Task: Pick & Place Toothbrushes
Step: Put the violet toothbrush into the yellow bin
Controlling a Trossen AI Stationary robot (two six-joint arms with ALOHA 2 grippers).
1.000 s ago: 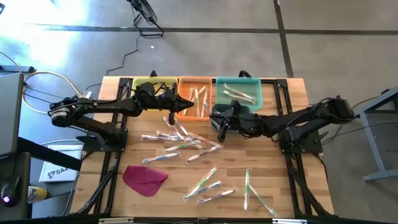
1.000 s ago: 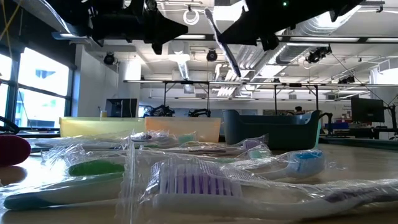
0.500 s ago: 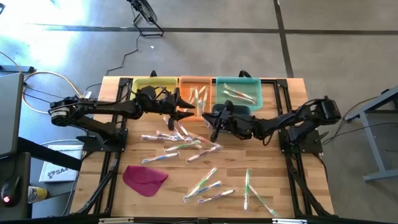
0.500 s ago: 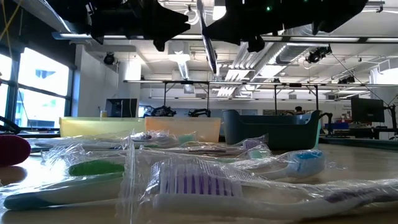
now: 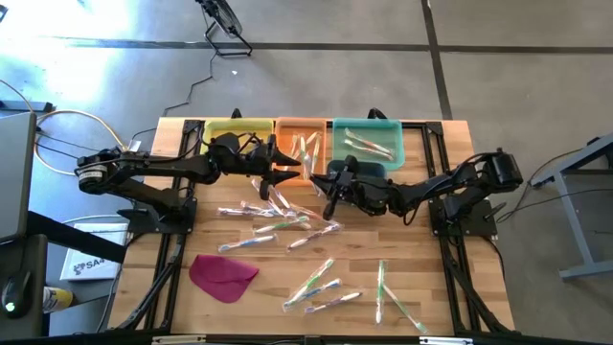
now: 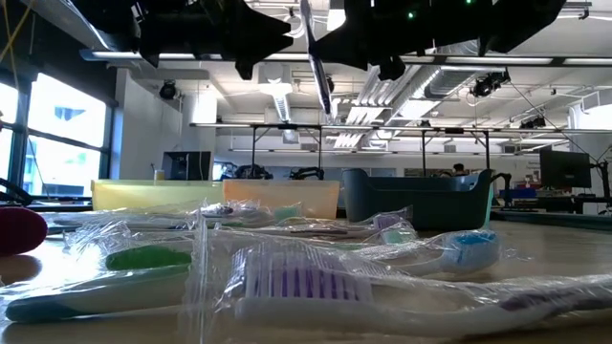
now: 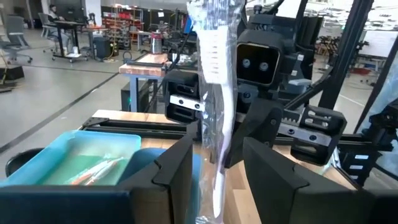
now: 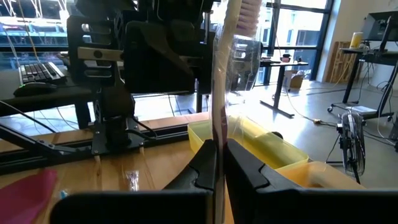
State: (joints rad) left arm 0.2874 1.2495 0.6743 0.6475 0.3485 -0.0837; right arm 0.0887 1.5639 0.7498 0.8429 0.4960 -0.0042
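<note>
One wrapped toothbrush point(image 7: 214, 74) is up in the air near the orange bin point(image 5: 302, 144), almost upright in the low view point(image 6: 316, 57). My right gripper point(image 8: 219, 155) is shut on it. My left gripper point(image 7: 214, 168) faces it from the table's left, open. Its fingers point(image 7: 177, 171) stand on either side of the wrapper, and I see no touch. Several more wrapped toothbrushes point(image 5: 278, 220) lie flat on the table's middle, and others lie nearer the front point(image 5: 321, 287). My right gripper pinches the toothbrush's handle point(image 8: 217, 134) between its two fingers, through the clear wrapper. The fingers come roughly level from the table's right and lie across the handle. The toothbrush is lifted clear of the table, with its bristled head point(image 8: 249, 12) beyond the fingers.
Yellow point(image 5: 237, 134), orange and teal point(image 5: 367, 142) bins stand in a row at the far edge; the orange and teal ones hold toothbrushes. A magenta cloth-like piece point(image 5: 223, 274) lies front left. Both arms meet close together over the table's far middle.
My left gripper has opened to take the toothbrush, which stays in my right gripper. My right gripper has shifted a little toward the table's left. In the low view the toothbrush has tipped from slanting to nearly upright.
</note>
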